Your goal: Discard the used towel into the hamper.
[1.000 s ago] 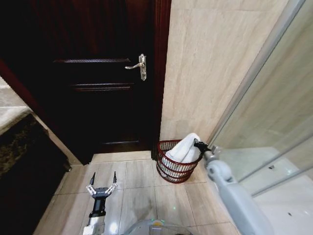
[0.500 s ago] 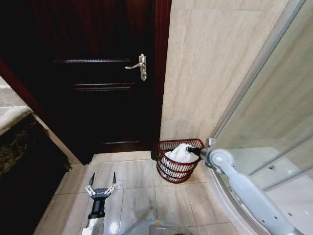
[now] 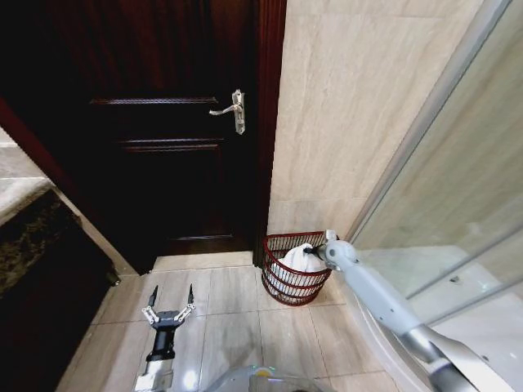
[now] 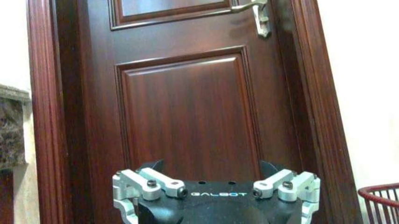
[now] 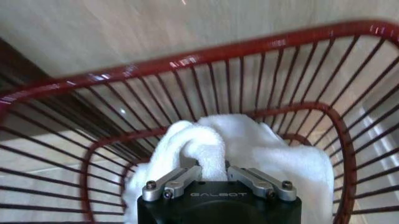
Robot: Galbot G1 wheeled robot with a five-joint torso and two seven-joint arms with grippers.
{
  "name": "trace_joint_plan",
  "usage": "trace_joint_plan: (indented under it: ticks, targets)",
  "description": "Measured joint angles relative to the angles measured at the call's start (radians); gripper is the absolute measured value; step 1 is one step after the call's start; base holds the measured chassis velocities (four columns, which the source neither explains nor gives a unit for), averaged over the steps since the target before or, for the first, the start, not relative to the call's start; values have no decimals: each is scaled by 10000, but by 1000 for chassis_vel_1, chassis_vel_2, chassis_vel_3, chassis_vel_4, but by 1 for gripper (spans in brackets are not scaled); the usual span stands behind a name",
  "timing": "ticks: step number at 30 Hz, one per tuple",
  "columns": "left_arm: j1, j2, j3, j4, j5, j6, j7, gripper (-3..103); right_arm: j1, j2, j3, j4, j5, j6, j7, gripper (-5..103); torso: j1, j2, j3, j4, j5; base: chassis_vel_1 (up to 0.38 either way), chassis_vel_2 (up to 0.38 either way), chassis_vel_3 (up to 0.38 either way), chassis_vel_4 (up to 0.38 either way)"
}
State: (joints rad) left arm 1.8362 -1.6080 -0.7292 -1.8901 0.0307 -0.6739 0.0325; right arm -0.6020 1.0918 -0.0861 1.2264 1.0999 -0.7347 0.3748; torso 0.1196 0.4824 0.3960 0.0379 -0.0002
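Your right gripper [image 5: 212,173] is down inside the hamper [image 3: 282,242], its jaws pinched shut on a fold of the towel [image 5: 249,144]. The towel sits right under the jaws, already in the basket, so you only need to let go. Your left gripper [image 3: 170,299] waits wide open, far off by the door [image 3: 163,122].

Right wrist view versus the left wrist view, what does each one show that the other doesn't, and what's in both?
Right wrist view alone: the right claw shut on a fold of the crumpled white cloth towel, lowered inside the round dark red wire hamper. Left wrist view alone: the dark brown panelled wooden door, its metal lever handle, and the idle left claw. Both share the hamper, just a sliver of rim in the left wrist view.
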Motion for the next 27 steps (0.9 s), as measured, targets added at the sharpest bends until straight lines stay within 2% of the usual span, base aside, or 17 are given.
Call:
trace_joint_plan:
  ticks: [6, 7, 9, 12, 13, 14, 17, 18, 20, 23, 24, 25, 27]
  targets:
    - [-8, 0, 21, 90, 137, 94, -2, 100, 131, 267, 104, -709, -781, -23, -836, 5, 0, 0, 0, 1, 2, 0, 0, 0, 0]
    - [-14, 0, 24, 73, 144, 144, -5, 100, 146, 258, 125, -650, -855, -24, -821, 10, 0, 0, 0, 1, 2, 0, 0, 0, 0]
    - [-23, 0, 29, 50, 145, 190, -12, 100, 147, 250, 160, -545, -920, -14, -761, 10, 0, 0, 0, 0, 1, 0, 0, 0, 0]
    - [-35, 0, 38, -102, 134, 449, -27, 100, -4, 118, 389, 201, -1312, 477, -274, 27, 0, 0, -1, 3, 2, 0, 0, 0, 0]
    - [-35, 0, 38, -102, 134, 449, -27, 100, -4, 118, 389, 201, -1312, 477, -274, 27, 0, 0, -1, 3, 2, 0, 0, 0, 0]
    - [-43, 0, 42, -149, 124, 539, -28, 100, -110, 48, 506, 528, -1539, 735, -67, 27, 0, 0, 0, 2, 2, 0, 0, 0, 0]
    - [-103, -1, 90, -323, -41, 935, -24, 100, -538, -304, 986, 1870, -2248, 1734, 397, 42, -2, 0, -2, 2, -3, 0, 0, 0, 0]
    - [-103, -1, 90, -323, -41, 935, -24, 100, -538, -304, 986, 1870, -2248, 1734, 397, 42, -2, 0, -2, 2, -3, 0, 0, 0, 0]
    - [-178, 0, 104, -472, -208, 1228, 26, 100, -674, -505, 1088, 2440, -2406, 2356, 680, 54, -2, 0, -2, 1, 4, 0, 0, 0, 0]
    - [-263, 0, 107, -497, -307, 1366, 69, 100, -652, -542, 1096, 2463, -2452, 2540, 699, 60, -3, 0, -3, 0, -3, 0, 0, 0, 0]
    - [-378, 0, 108, -498, -386, 1467, 93, 100, -588, -544, 1095, 2404, -2264, 2418, 699, 71, -2, 0, -2, 3, 4, 0, 0, 0, 0]
    - [-449, 0, 118, -498, -448, 1535, 113, 100, -562, -544, 1095, 2374, -1915, 2105, 698, 76, -2, 0, -2, 2, 4, 0, 0, 0, 0]
    - [-461, 0, 122, -498, -465, 1552, 121, 100, -562, -543, 1095, 2370, -1848, 2039, 697, 76, -2, 0, -2, 2, 2, 0, 0, 0, 0]
